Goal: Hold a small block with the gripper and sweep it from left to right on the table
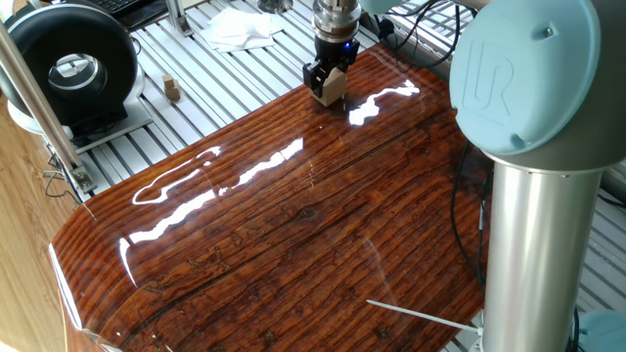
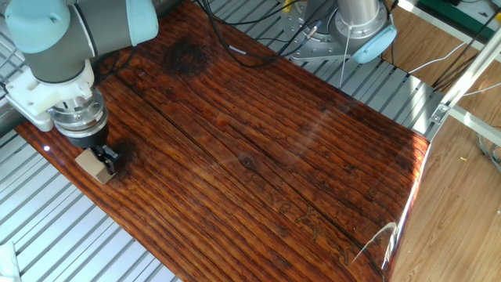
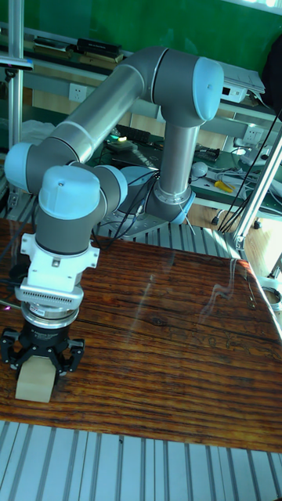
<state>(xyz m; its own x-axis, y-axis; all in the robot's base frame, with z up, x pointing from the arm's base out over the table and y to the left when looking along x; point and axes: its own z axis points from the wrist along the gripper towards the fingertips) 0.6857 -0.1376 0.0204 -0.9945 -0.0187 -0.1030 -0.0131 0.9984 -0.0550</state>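
The small block [image 1: 332, 88] [image 2: 95, 166] [image 3: 37, 381] is a light-tan wooden cube resting on the table [image 1: 293, 235] [image 2: 258, 149] [image 3: 172, 337] close to one edge. My black gripper [image 1: 327, 80] [image 2: 99, 160] [image 3: 41, 362] points straight down and is shut on the block, one finger on each side. The silver wrist and pale-blue arm rise above it.
A tiny darker-brown wooden piece [image 1: 172, 89] lies on the slatted aluminium surface beside a black round device [image 1: 68, 64]. White cloth [image 1: 240, 27] lies beyond the table. Cables [image 2: 258, 47] run near the arm base [image 2: 356, 27]. A thin white cable tie sticks out from the arm base above the table.
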